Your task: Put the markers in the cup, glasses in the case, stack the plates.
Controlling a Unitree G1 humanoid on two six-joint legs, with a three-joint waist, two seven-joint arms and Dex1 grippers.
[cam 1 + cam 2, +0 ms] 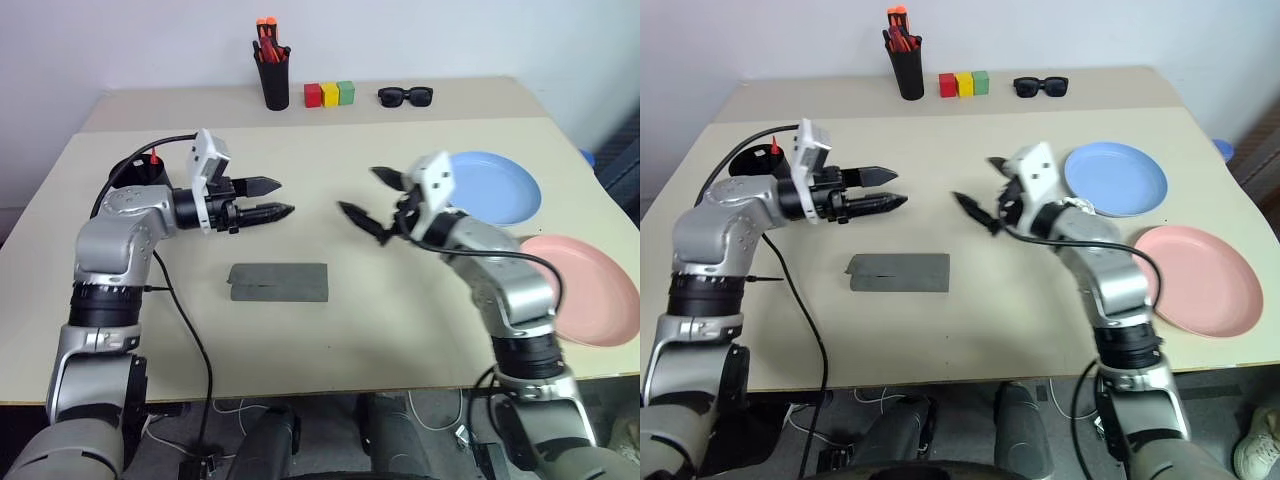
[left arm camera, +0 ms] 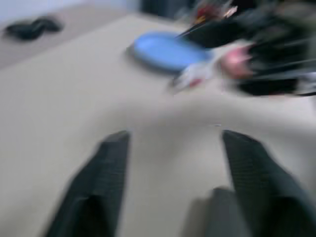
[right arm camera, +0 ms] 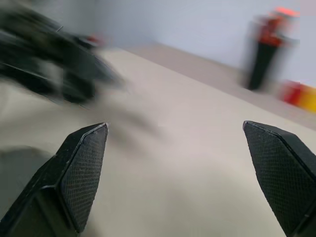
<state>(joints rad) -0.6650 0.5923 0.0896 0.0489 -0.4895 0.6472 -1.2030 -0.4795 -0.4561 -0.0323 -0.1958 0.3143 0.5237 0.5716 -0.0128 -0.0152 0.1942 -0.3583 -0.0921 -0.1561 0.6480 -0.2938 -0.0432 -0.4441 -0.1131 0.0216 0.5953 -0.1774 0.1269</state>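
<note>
Over the middle of the table my left gripper (image 1: 285,197) and right gripper (image 1: 356,188) hover facing each other, both open with nothing between their fingers. Behind my left forearm stands the black cup (image 1: 132,170), and a marker's red tip (image 1: 155,157) sticks up out of it. The grey case (image 1: 279,282) lies flat on the table below the two grippers, flap down. The glasses are at the back of the table. At the right, the light blue plate (image 1: 497,187) and the pink plate (image 1: 590,290) lie side by side.
At the back edge stand a black pen holder (image 1: 272,75) full of orange-red markers, three coloured blocks (image 1: 329,94) and black sunglasses (image 1: 405,96). A black cable (image 1: 185,330) hangs from my left arm over the table's front edge.
</note>
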